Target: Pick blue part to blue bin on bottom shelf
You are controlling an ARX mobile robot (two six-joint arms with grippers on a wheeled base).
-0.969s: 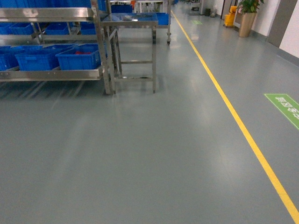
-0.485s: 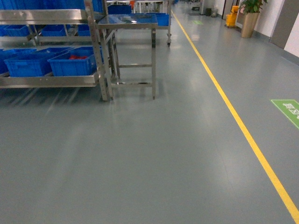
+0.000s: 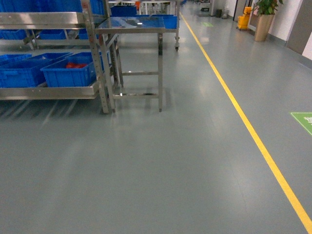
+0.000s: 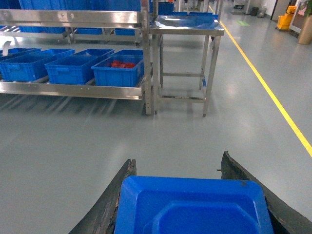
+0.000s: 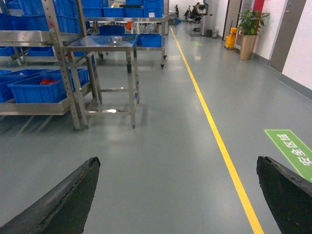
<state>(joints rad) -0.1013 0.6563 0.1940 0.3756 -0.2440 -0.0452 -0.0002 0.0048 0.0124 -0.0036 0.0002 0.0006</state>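
Note:
The blue part [image 4: 195,207], a moulded plastic piece, fills the bottom of the left wrist view, with my left gripper [image 4: 178,160] shut on it, a dark finger against each side. My right gripper [image 5: 178,159] stands open over bare floor with nothing between its fingers. The bottom shelf [image 3: 48,91] of the steel rack is at the upper left of the head view and carries several blue bins [image 3: 68,75]. The nearest bin [image 4: 117,75] has red pieces in it. Neither gripper shows in the head view.
A small steel table [image 3: 131,24] stands against the rack's right end. A yellow floor line [image 3: 243,122] runs down the aisle on the right, with a green floor mark [image 3: 303,121] beyond it. A potted plant [image 3: 265,19] stands far back.
In the head view the rack and table have slid lower and slightly left and look nearer. The green floor mark has moved toward the right edge.

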